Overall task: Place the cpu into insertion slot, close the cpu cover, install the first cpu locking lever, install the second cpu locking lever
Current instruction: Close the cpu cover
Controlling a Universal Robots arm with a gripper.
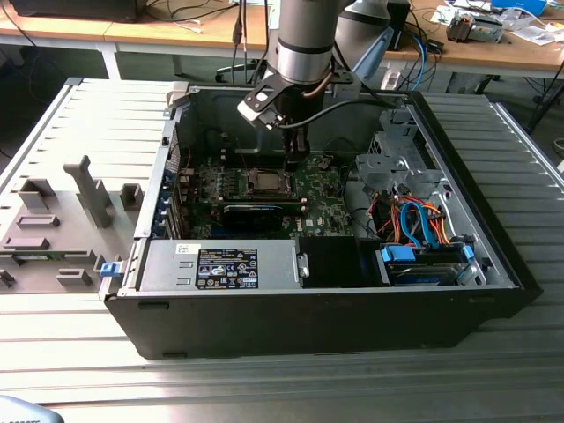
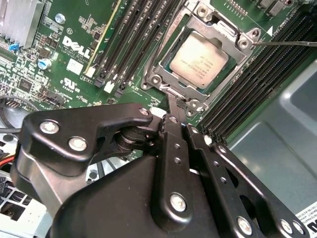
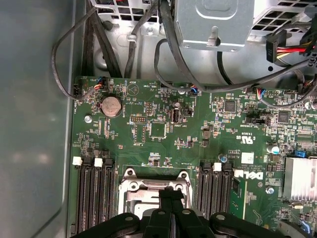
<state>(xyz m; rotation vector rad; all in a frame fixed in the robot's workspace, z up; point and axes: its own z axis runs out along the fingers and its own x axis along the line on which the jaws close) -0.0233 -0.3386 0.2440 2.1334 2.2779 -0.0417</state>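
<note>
Cpu (image 2: pixel 199 59) seated in insertion slot (image 2: pixel 157 79), cpu cover (image 2: pixel 225 30) flat around it, jaws pressed together at the slot's edge

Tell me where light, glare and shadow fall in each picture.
Exterior view: bright glare streaks the ribbed table in front, while the inside of the computer case sits in shade. Second wrist view: the processor is evenly lit and pale, and the black tool carries soft highlights. First wrist view: the grey case wall shows a hazy sheen, and the tool is a dark shape.
</note>
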